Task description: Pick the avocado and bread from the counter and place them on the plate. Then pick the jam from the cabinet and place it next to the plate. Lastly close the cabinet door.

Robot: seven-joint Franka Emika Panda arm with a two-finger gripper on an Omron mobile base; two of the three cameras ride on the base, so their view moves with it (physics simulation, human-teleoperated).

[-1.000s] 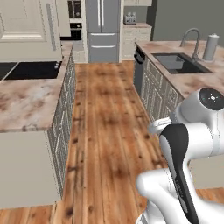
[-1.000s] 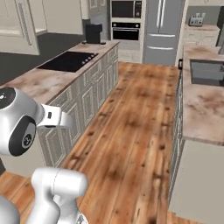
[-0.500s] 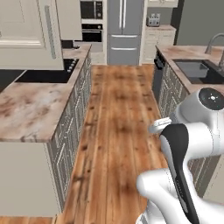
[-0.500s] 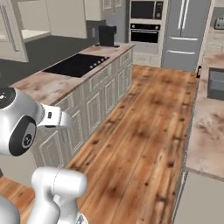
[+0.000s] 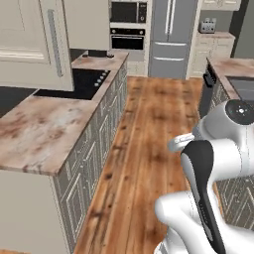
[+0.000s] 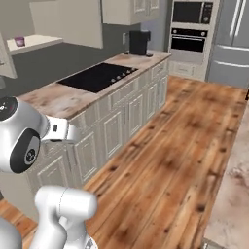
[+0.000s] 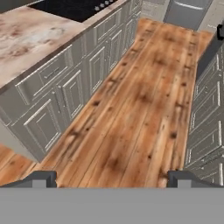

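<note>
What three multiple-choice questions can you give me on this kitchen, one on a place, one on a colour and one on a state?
1. Where does the small purple jam jar stand?
A. on the pale cabinet shelf
B. in a sink
C. on a plate

2. What colour is the flat glass cooktop?
A. white
B. black
C. red

3. How is the two-finger gripper?
A. shut on the jar
B. open and empty
C. shut and empty

Answers: 1 A, the jar sits on the shelf at upper left in the right base view; 2 B, its surface is dark; 3 B, its tips stand wide apart with nothing between them.
</note>
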